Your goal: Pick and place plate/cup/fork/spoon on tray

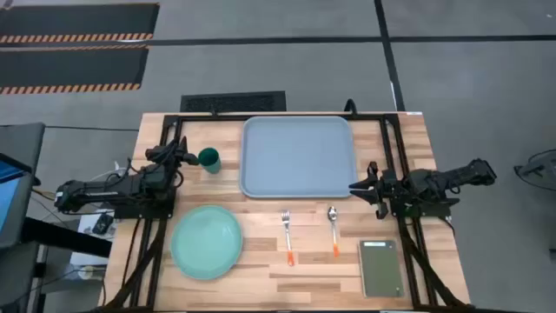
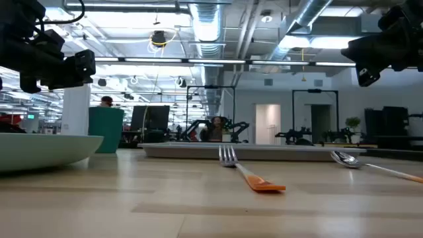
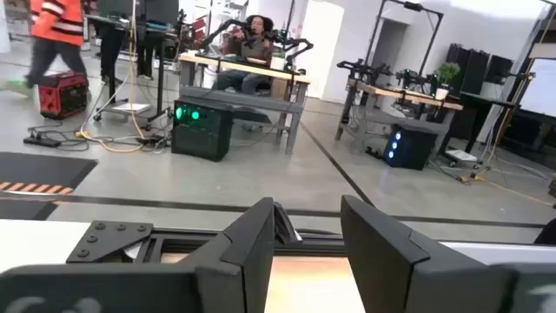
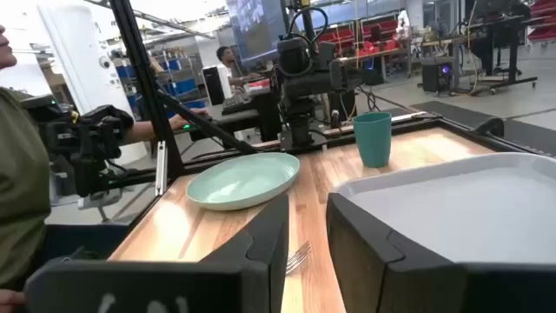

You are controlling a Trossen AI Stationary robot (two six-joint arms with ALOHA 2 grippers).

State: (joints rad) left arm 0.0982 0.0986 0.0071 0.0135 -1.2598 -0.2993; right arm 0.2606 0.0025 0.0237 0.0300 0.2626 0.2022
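Observation:
The pale blue-grey tray (image 1: 298, 156) lies at the table's far middle. The dark green cup (image 1: 209, 159) stands upright to its left. The mint-green plate (image 1: 206, 242) lies flat at the near left. The orange-handled fork (image 1: 287, 236) and spoon (image 1: 334, 230) lie side by side in front of the tray, heads toward it. My left gripper (image 1: 186, 156) hovers open and empty just left of the cup. My right gripper (image 1: 354, 188) hovers slightly open and empty at the tray's right edge, pointing left. The right wrist view shows the plate (image 4: 243, 180), cup (image 4: 373, 137) and tray (image 4: 469, 209).
A small dark green-grey slab (image 1: 381, 268) lies at the near right corner. Black frame rails (image 1: 162, 252) run along the table's left and right sides. A person's sleeve (image 4: 17, 200) shows beyond the table's edge in the right wrist view. Bare wood lies between the plate and the fork.

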